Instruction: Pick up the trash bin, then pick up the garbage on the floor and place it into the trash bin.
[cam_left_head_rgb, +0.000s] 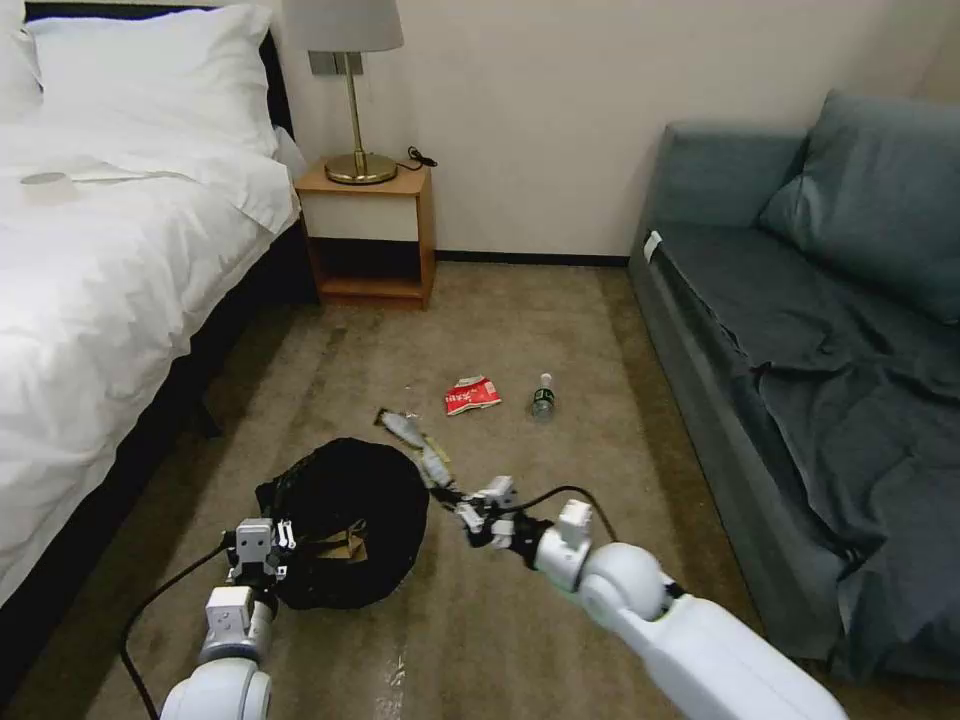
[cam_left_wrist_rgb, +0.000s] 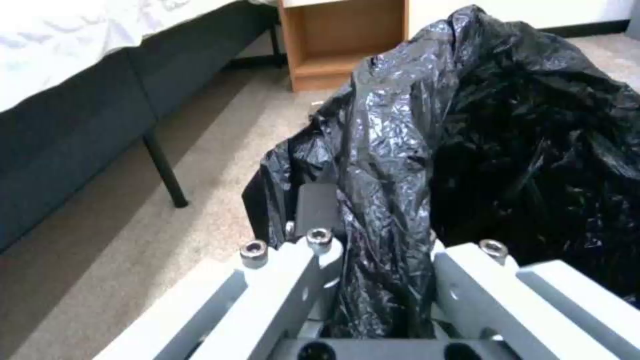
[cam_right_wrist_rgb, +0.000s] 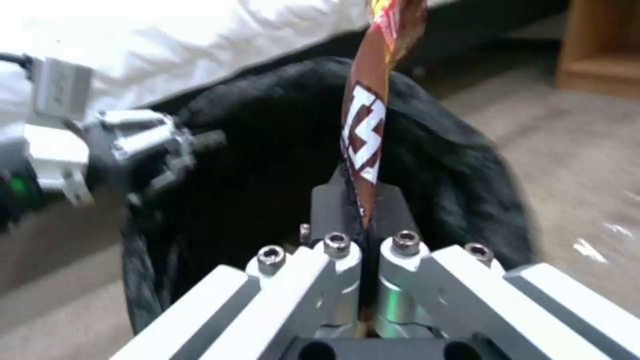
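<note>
The trash bin (cam_left_head_rgb: 345, 500), its black liner bag (cam_left_wrist_rgb: 507, 140) over the rim, rests on the carpet. My left gripper (cam_left_head_rgb: 275, 545) is shut on its near rim, pinching rim and liner (cam_left_wrist_rgb: 380, 240). Inside the bin lies a tan paper bag (cam_left_head_rgb: 345, 545). My right gripper (cam_left_head_rgb: 465, 505) is shut on one end of the gold-brown snack wrapper (cam_left_head_rgb: 420, 450), just beside the bin's right edge; the wrapper (cam_right_wrist_rgb: 363, 130) stands up from the closed jaws with the bin (cam_right_wrist_rgb: 267, 165) behind it. A red-and-white packet (cam_left_head_rgb: 472, 395) and a small clear bottle (cam_left_head_rgb: 543, 396) lie on the floor farther ahead.
A white bed (cam_left_head_rgb: 100, 280) runs along the left, with a wooden nightstand (cam_left_head_rgb: 370, 235) and lamp (cam_left_head_rgb: 355, 90) at the back wall. A grey-blue sofa (cam_left_head_rgb: 800, 330) lines the right. Open carpet (cam_left_head_rgb: 520, 320) lies between them.
</note>
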